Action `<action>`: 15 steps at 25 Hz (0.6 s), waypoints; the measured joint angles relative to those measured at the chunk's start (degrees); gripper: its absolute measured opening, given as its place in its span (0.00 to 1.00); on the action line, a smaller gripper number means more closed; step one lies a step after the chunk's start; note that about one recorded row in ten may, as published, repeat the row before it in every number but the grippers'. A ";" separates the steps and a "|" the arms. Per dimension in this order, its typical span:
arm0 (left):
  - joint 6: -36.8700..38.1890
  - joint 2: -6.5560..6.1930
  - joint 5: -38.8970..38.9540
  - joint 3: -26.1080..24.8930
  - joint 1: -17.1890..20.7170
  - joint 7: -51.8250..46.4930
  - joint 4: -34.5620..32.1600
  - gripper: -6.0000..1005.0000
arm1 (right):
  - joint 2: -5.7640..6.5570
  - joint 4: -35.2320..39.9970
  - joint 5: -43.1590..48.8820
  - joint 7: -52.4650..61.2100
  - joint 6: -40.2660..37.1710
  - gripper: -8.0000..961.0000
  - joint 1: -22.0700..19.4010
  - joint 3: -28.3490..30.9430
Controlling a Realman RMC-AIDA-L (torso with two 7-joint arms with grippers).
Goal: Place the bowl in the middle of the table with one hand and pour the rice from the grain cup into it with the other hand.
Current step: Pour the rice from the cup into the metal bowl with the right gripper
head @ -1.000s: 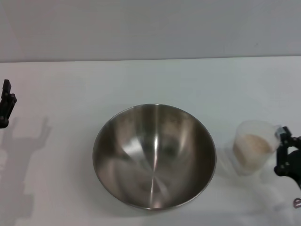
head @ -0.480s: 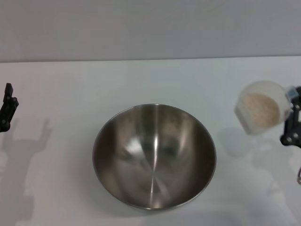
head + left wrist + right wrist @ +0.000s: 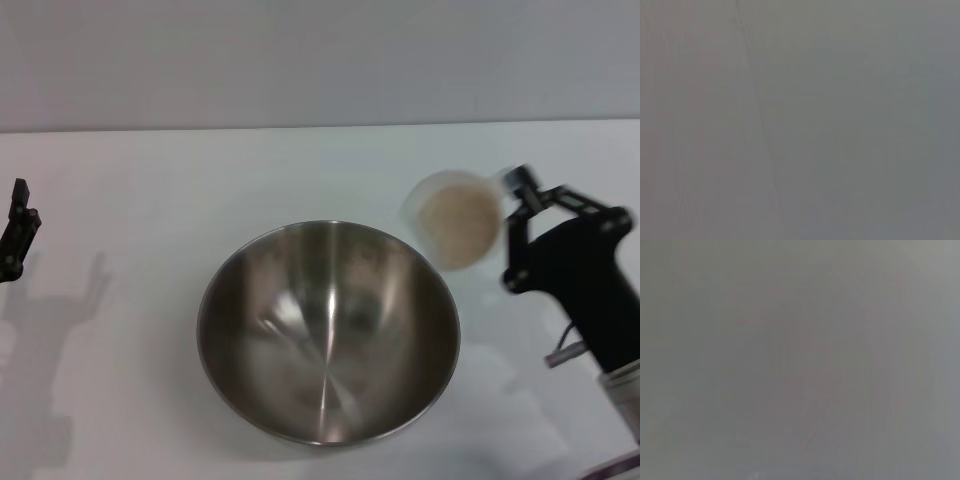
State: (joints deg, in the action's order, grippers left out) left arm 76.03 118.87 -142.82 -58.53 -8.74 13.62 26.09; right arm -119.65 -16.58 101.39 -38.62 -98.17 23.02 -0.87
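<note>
Since the earlier head frames, the grain cup [image 3: 458, 219] has been carried from the right edge of the frame toward the centre; it is now held clear of the counter [image 3: 150, 180], right of centre in the upper half of the frame, just beside the upper right rim of the bowl [image 3: 328, 332]. The right arm, formerly only partly visible at the right edge, is now seen as a large black body in the right part of the frame.

The grain cup is gripped at its right side by the right gripper [image 3: 512, 196], whose jaws are pinching the cup's handle. The cup is tipped so that its open mouth faces the camera, and the rice [image 3: 457, 214] is seen inside it as a pale beige mass. No rice is seen in the bowl.

The bowl stands on the counter at the lower centre of the frame, in the same place as in the earlier frames. Its brushed inside shows only reflections.

The left gripper [image 3: 17, 240] is parked at the far left edge of the frame, at mid-height, well apart from the bowl. Only a small dark part of it is visible, and it cannot be told whether its jaws are spread or pressed together.

Both wrist views show only a uniform grey field in which nothing can be identified.
</note>
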 joint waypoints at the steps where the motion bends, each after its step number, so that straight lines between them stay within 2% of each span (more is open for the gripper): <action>1: -0.02 0.01 0.00 0.00 -0.05 0.00 0.00 0.84 | -0.03 -1.02 2.40 -8.19 1.66 0.02 0.21 -0.07; 2: -0.02 0.01 0.00 0.00 -0.05 0.00 0.00 0.84 | -0.03 -1.02 2.40 -8.19 1.66 0.02 0.21 -0.07; 3: -0.04 0.02 0.00 0.00 -0.15 0.00 0.00 0.84 | -0.08 -2.69 3.65 -15.95 3.03 0.02 0.22 -0.07; 4: -0.04 0.02 0.00 0.00 -0.15 0.00 0.00 0.84 | -0.08 -2.69 3.65 -15.95 3.03 0.02 0.22 -0.07; 6: -0.06 0.03 0.00 0.00 -0.26 0.00 0.00 0.84 | -0.12 -5.56 4.04 -27.41 5.09 0.02 0.47 -0.06; 7: -0.07 0.03 0.00 0.00 -0.30 0.00 0.00 0.84 | -0.12 -5.56 4.04 -27.41 5.09 0.02 0.47 -0.06; 11: -0.15 0.08 0.00 0.07 -0.40 0.00 0.01 0.84 | -0.14 -8.98 4.48 -43.43 6.78 0.02 1.01 -0.03; 15: -0.17 0.14 0.00 0.25 -0.42 0.00 0.01 0.84 | -0.15 -9.45 6.29 -47.76 6.80 0.02 1.15 0.47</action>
State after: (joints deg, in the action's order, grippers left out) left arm 75.86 119.01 -142.83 -58.28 -9.16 13.62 26.11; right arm -119.80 -26.02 107.68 -86.38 -91.37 24.17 -0.41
